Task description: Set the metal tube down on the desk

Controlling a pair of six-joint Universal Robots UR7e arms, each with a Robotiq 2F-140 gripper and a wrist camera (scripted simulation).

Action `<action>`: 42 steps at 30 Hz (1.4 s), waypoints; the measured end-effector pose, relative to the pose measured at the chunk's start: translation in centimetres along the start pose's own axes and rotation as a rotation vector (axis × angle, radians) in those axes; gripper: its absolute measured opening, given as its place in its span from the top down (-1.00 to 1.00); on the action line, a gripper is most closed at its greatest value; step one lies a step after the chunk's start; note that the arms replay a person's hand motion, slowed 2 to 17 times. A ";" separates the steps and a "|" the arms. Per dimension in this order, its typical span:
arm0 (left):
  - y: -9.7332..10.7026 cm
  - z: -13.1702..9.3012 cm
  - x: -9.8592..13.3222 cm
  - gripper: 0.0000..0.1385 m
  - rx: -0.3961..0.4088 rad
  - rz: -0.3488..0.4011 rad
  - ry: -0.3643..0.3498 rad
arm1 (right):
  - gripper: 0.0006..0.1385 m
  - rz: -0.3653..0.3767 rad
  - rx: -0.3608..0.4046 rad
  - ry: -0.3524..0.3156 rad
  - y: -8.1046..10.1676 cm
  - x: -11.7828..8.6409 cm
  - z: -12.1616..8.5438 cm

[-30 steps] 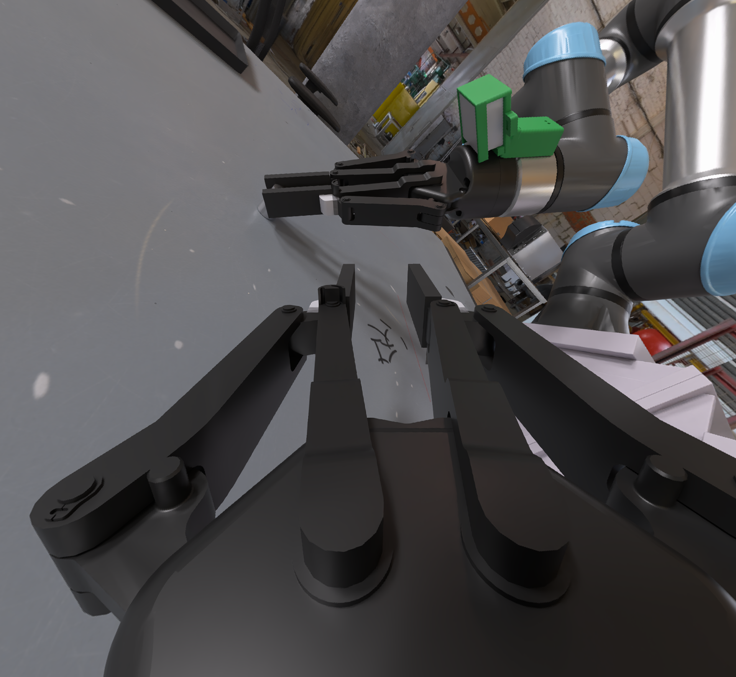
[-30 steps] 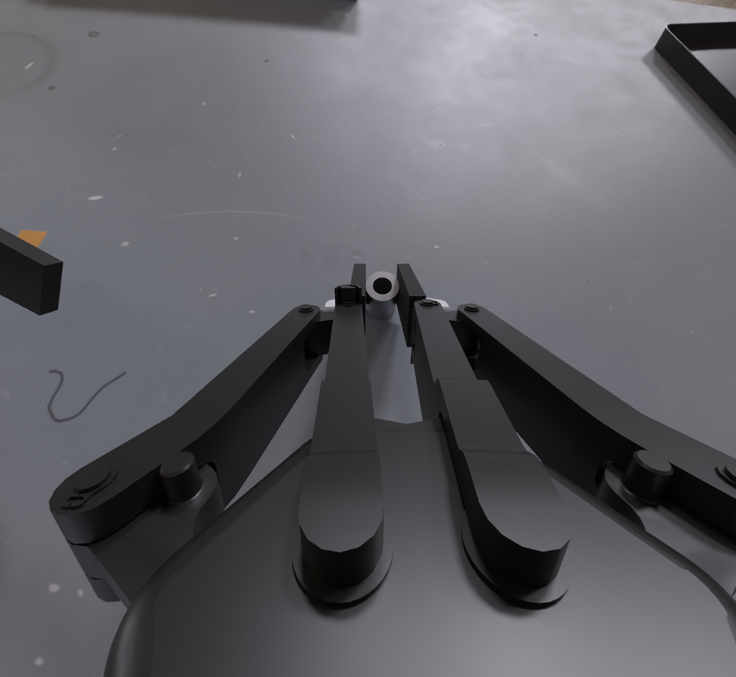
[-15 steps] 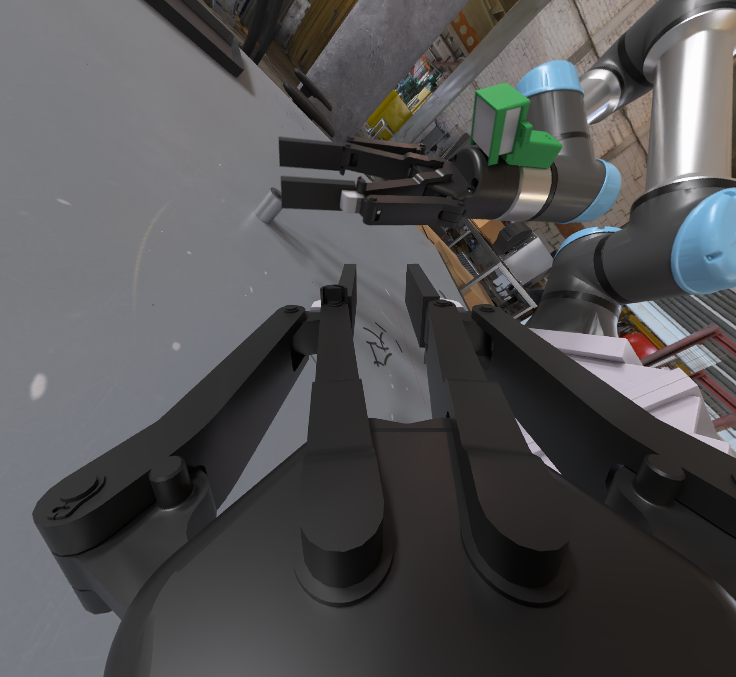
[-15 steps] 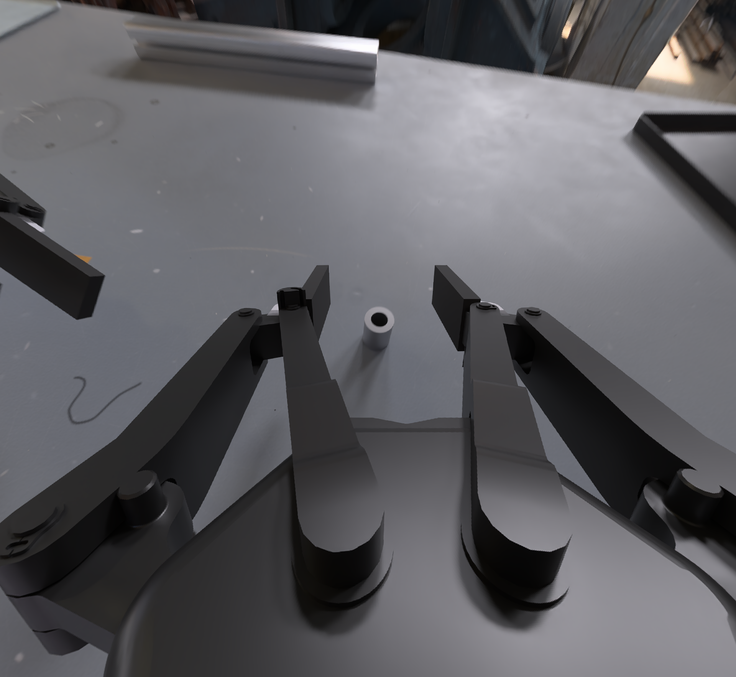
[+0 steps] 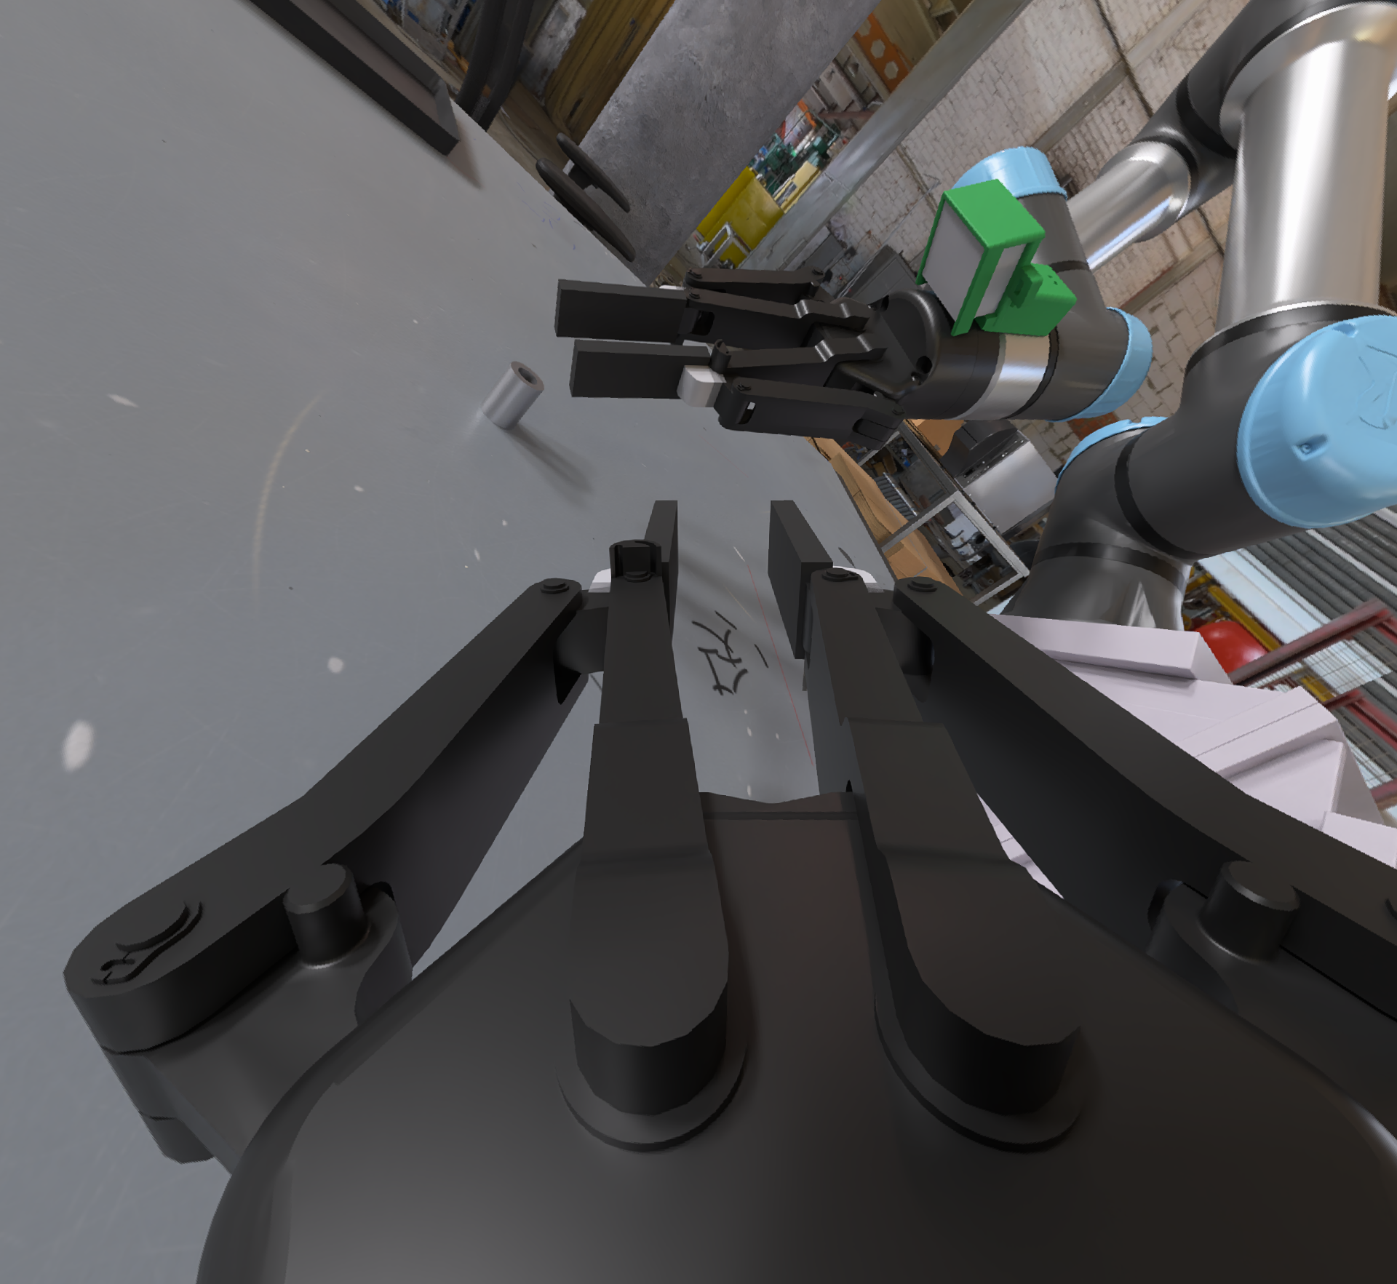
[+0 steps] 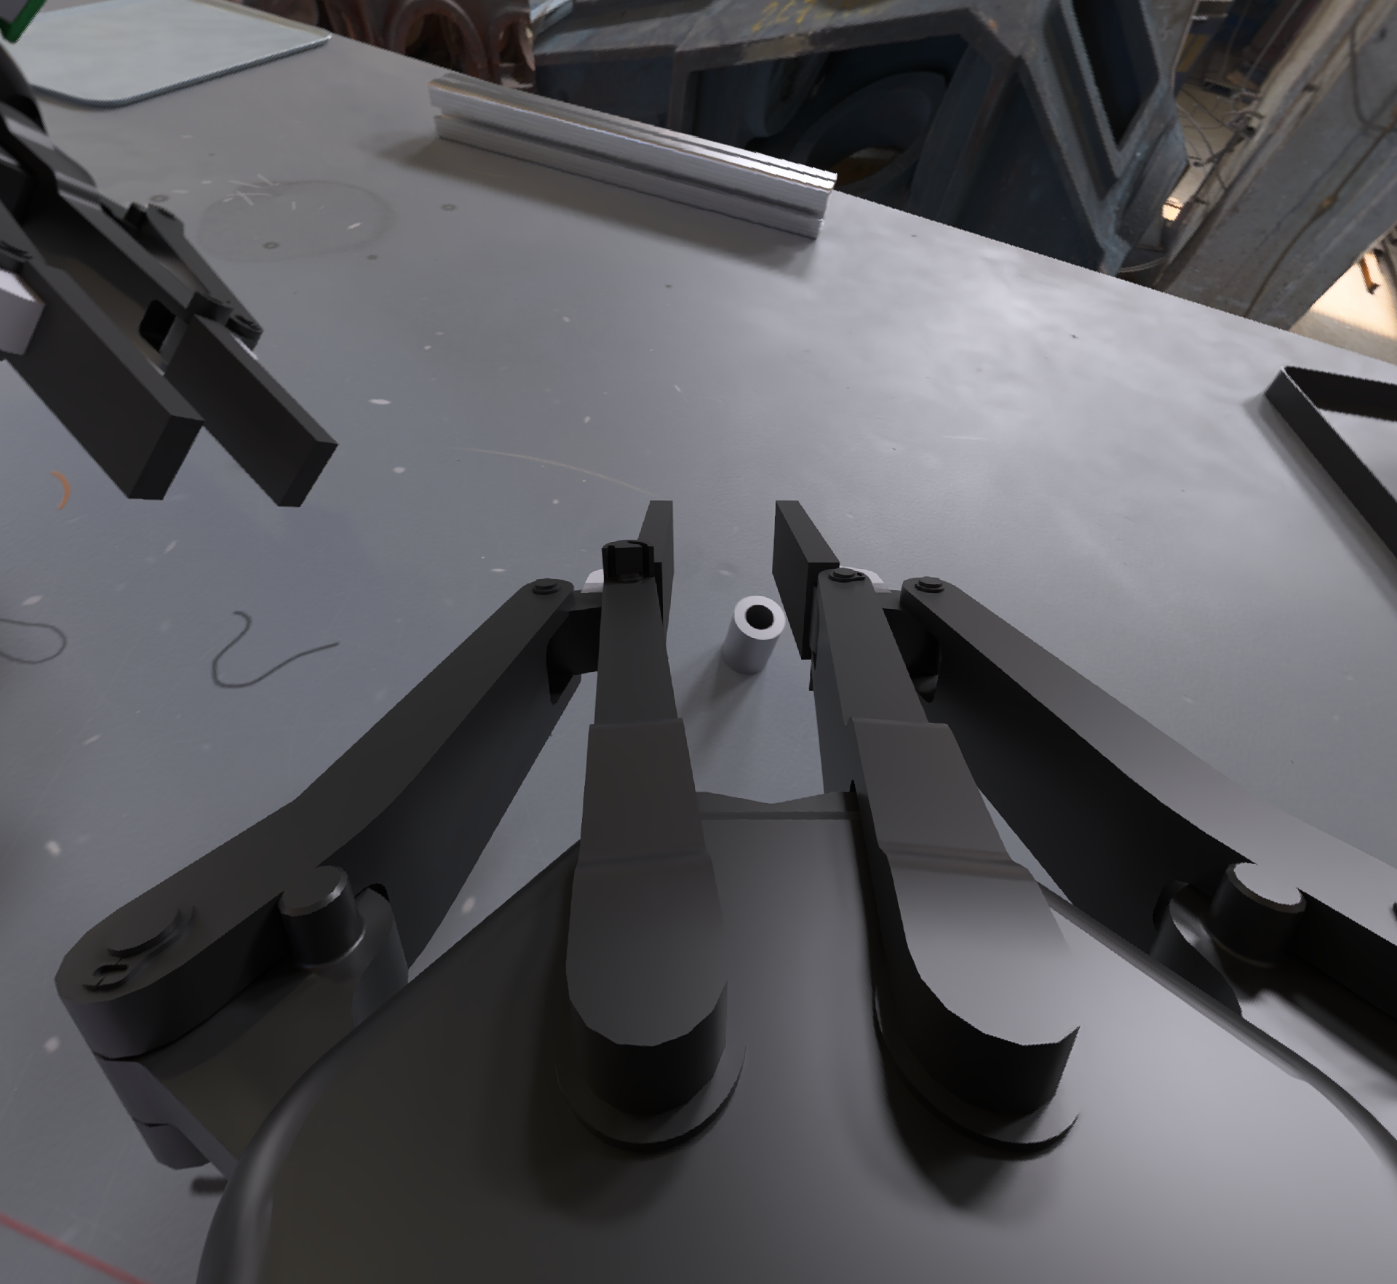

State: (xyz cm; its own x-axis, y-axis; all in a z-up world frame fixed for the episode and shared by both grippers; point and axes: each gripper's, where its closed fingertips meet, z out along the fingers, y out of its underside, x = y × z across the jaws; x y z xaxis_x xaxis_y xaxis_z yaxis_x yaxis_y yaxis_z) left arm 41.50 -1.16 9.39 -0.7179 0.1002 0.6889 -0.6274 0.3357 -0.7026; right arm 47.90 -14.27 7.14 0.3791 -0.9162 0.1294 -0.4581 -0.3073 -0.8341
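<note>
1. Tube stands upright on the grey table, bore facing up, nothing touching it.
2. Right pincer hangs above the tube, jaws apart and empty. In the right wrist view the tube sits in the gap between the fingers, nearer the right-hand one.
3. In the left wrist view the same right pincer hangs clear of the table, fingertips beside the tube, not in contact. The tube throws a short shadow on the table.
4. Left pincer has its jaws a little apart with nothing between them; a black scribble on the table shows through the gap.
5. In the right wrist view the left pincer comes in from the left edge, off the surface, well apart from the tube.
6. Aluminium profile lies flat near the far table edge, well apart from the tube.
7. Pale mat lies at the far left corner.
8. Black frame lies flat on the table at the right edge of the right wrist view; the same or a similar frame shows at the top of the left wrist view.
9. A thin dark squiggle marks the table left of the right pincer.
10. Green camera housing sits on the right wrist.
</note>
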 end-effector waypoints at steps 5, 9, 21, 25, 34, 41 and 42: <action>0.0 0.0 0.1 0.53 -0.003 0.018 -0.004 | 0.51 -0.080 0.037 -0.020 -1.2 -1.5 0.2; 0.1 -0.3 0.0 0.52 0.003 0.048 -0.023 | 0.48 -0.167 0.102 0.024 -2.6 -1.8 -0.1; 0.1 -2.4 -0.2 0.43 0.060 0.122 -0.137 | 0.07 -0.286 0.241 -0.020 -4.8 -4.7 1.1; 0.0 -3.5 -0.8 0.43 0.084 0.141 -0.211 | 0.07 -0.285 0.194 -0.091 -4.6 -5.8 2.1; -0.5 -7.2 -2.0 0.38 0.179 0.172 -0.383 | 0.05 -0.271 0.236 -0.204 -6.2 -7.1 2.6; -0.8 -11.6 -3.4 0.38 0.259 0.186 -0.557 | -0.09 -0.311 0.189 -0.128 -5.9 -5.5 3.8; -0.8 -12.4 -3.7 0.38 0.269 0.184 -0.586 | -0.09 -0.330 0.179 -0.117 -5.6 -5.2 3.9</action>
State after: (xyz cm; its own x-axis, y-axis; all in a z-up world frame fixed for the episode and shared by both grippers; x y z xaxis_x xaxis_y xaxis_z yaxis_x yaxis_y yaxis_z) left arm 48.38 9.79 9.64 -0.8177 -0.4174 0.3965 -0.4782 0.1089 -0.8715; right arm 51.65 -6.75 9.04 0.5763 -0.7369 0.3532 -0.1525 -0.5216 -0.8395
